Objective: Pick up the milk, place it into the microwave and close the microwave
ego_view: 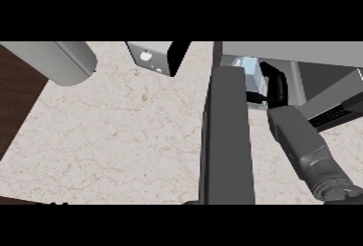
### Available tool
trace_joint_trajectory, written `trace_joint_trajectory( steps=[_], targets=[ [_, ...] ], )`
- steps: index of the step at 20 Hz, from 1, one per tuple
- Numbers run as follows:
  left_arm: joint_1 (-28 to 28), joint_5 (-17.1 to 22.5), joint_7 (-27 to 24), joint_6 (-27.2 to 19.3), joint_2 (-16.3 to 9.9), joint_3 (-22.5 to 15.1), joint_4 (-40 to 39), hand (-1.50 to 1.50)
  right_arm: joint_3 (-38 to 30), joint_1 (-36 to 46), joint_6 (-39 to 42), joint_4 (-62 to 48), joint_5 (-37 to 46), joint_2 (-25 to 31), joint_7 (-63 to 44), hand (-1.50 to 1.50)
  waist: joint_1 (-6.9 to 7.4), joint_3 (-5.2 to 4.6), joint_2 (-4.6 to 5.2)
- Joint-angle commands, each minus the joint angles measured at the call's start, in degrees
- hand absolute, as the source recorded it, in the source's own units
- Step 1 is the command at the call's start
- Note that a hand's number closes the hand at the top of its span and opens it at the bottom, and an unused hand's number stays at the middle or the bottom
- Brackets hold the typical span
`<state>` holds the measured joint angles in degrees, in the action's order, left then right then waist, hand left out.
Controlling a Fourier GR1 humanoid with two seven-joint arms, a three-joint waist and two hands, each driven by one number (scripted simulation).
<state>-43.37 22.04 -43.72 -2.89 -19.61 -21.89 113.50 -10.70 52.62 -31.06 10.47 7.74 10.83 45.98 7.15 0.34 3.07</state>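
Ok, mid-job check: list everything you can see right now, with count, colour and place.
Counter: one, beige marble-like top, fills most of the view.
Microwave: one, grey, upper right, open.
Microwave door: one, dark grey, swung out toward the lower edge, centre.
Milk: one, pale blue-white carton, just inside the microwave opening, mostly hidden.
Grey cylinder: one, upper left; cannot tell what it is.
Small box: one, grey-and-white with a dark side, top centre.
Right forearm: one, grey, from lower right into the microwave.
Right hand: one, black, at the milk; fingers too hidden to judge.
Left hand: black fingertips just showing at the lower left edge.
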Motion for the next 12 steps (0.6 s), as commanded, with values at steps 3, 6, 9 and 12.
trace_joint_trajectory(
  steps=[3, 6, 9, 12],
  targets=[
    [-0.01, -0.06, -0.23, -0.09, 0.01, 0.28, 0.39, -1.5, -3.09, 1.81, -0.21, 0.69, -2.44, -0.05, 3.7, 1.5, 1.03, 0.15, 0.39],
    [0.45, 0.01, 0.33, 1.13, -0.93, 0.2, -1.46, -1.5, -3.19, 4.26, -4.54, 0.6, -1.7, 0.68, 3.28, 1.5, 1.22, -0.01, 0.44],
    [2.2, 0.72, 0.56, 1.04, -0.33, 0.91, -1.92, -1.5, -2.88, 4.34, -10.72, 0.17, -0.45, 0.45, 3.92, 1.5, 1.16, -0.07, 0.68],
    [1.27, 0.78, 0.41, 1.15, -0.59, 0.96, -2.1, -1.5, -4.16, 4.36, -14.7, -0.1, -0.89, 1.54, 3.11, 1.5, 1.85, -0.02, 0.87]
  ],
)
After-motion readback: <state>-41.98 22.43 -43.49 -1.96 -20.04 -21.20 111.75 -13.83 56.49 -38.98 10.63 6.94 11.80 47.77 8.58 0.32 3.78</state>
